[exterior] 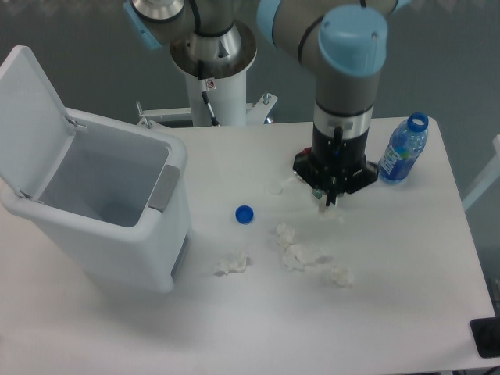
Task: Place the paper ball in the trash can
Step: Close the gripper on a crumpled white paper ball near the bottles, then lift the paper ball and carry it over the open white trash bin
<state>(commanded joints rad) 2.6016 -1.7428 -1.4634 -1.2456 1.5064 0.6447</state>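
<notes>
**Gripper holds a paper ball above the table, bin open at nine o'clock**

The gripper (329,203) points straight down over the white table (406,266), its two fingers drawn together on a small white wad, the paper ball (328,212), which sits pinched at the fingertips and pokes out just beneath them. The wad looks to be off the table surface, though how far cannot be told from this view.

From the gripper, the trash can (160,234) stands well away at about nine o'clock, at the left edge of the table. Its flip lid (31,117) is tilted up and back, the mouth is open, and the grey panel (162,188) on its rim faces the gripper's side.

Several look-alike wads lie on the table: a cluster of crumpled paper (301,254) near the gripper at about seven o'clock, another wad (339,276) at six o'clock, and a lone wad (233,264) farther off at about eight o'clock, close to the trash can.

A blue bottle cap (244,213) lies between the gripper and the trash can, at nine o'clock. A blue-tinted plastic bottle (403,150) with a cap stands upright near the gripper at about two o'clock.
</notes>
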